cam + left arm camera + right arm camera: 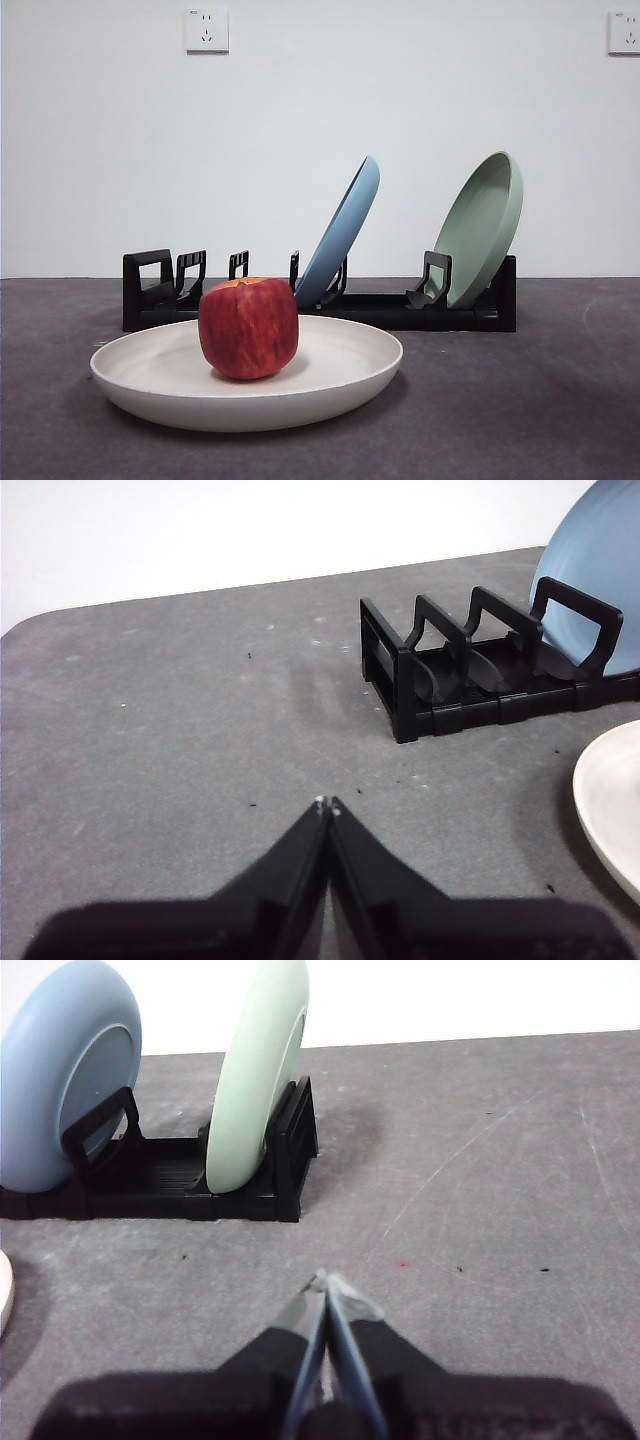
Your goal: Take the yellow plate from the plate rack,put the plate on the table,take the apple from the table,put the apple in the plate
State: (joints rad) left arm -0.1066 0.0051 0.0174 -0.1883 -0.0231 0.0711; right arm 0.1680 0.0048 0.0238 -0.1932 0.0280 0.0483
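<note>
The yellow plate (330, 385), pale cream, lies flat on the table (540, 420) in front of the plate rack (380, 310). The red apple (248, 327) stands upright in the plate, at about its middle. Neither arm shows in the front view. My left gripper (327, 804) is shut and empty, hovering over bare table near the rack's (450, 675) vacant end, with the plate's rim (612, 805) at the picture edge. My right gripper (324, 1279) is shut and empty too, over the table beyond the rack's (200, 1180) other end.
A blue plate (345, 232) and a sage-green plate (485, 225) lean upright in the rack's slots. A white wall with two sockets rises behind the table.
</note>
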